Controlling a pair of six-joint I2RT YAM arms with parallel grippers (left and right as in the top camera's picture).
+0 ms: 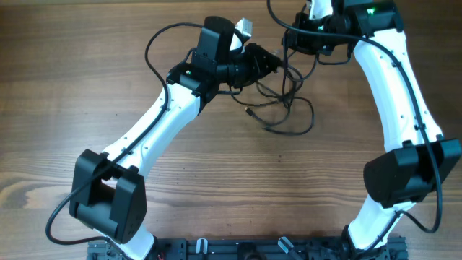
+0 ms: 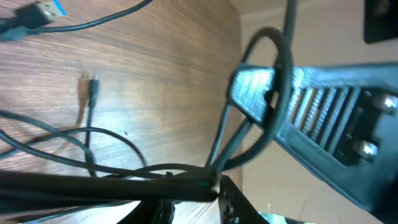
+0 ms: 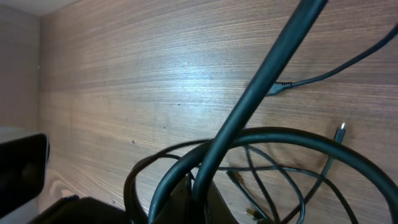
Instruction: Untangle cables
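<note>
While the left gripper (image 1: 270,63) reaches inward, fingers parted about the cables (image 1: 289,115), I find the right gripper (image 1: 289,49) just beside it, fingers pinching one strand.

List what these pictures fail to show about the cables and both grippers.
- Left gripper: overhead, its own black body covers the jaws. The left wrist view is blurred there, so open or shut is unclear.
- Right gripper: the right wrist view cuts off the jaws at the bottom edge, so whether a cord is pinched is hidden.
- Cables: how the strands cross is too thin to follow overhead and blurred close up in the left wrist view; the right wrist view cuts them off at the bottom edge.
</note>
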